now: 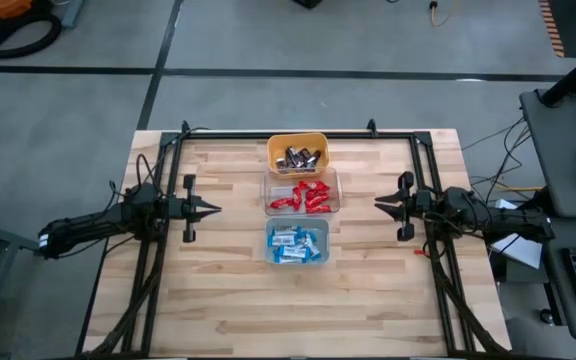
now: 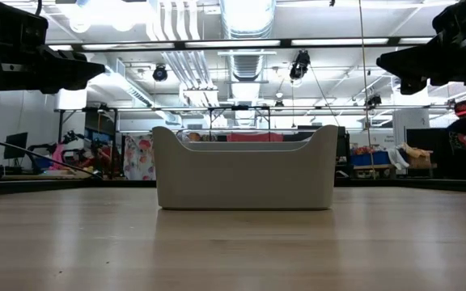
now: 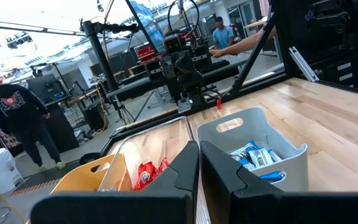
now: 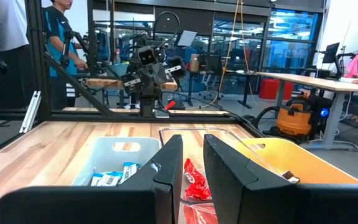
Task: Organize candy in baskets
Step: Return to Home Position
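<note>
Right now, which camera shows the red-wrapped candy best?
High view: the red-wrapped candy lies unobstructed in the clear plastic bin. Wrist views catch some; in the low view the pale grey plastic bin blocks it.

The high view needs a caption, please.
Candy sorted by colour in three bins, left hand and right hand parked either side.

From worktop height the grey bin [image 2: 245, 174] stands between the left claw [image 2: 87, 73] and the right claw [image 2: 391, 61]. Its wall hides its candy [image 1: 296, 245] and nearly all of the two bins behind. Both claws are cut off at that picture's upper corners. Just ahead of the left claw, its own body covers much of the clear bin [image 3: 135, 158]. The yellow bin [image 3: 82, 180] beside it is partly covered too, its contents hidden. From above, the wrappers are too small to read.
</note>
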